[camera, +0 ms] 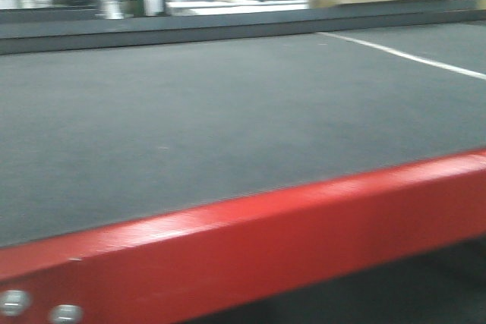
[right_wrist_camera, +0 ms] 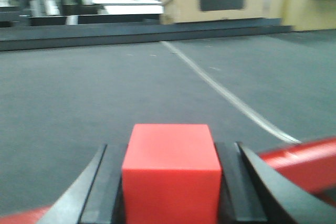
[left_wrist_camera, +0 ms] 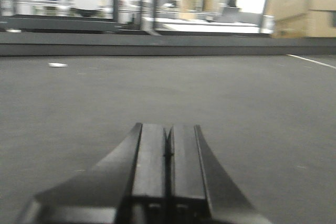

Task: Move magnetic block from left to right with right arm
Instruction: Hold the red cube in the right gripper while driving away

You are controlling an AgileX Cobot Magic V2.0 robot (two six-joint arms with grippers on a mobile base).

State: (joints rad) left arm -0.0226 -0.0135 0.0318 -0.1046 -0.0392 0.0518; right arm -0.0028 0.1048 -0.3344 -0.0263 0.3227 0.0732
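Dark grey matte tabletop (camera: 228, 111), blurry in the front view. The right gripper (right_wrist_camera: 170, 148) has its black jaws clamped on the small bright red cube (right_wrist_camera: 171, 177). Cube's face is square to the camera, no long axis, bottom cut off, seen only by right wrist. Red metal rail (right_wrist_camera: 299, 161) and white tape line (right_wrist_camera: 226, 95) lie beside it. The left gripper (left_wrist_camera: 167, 129) has its jaws pressed together.

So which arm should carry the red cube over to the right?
Right. The right gripper holds the red cube; the left gripper is shut, empty, no cube in view.
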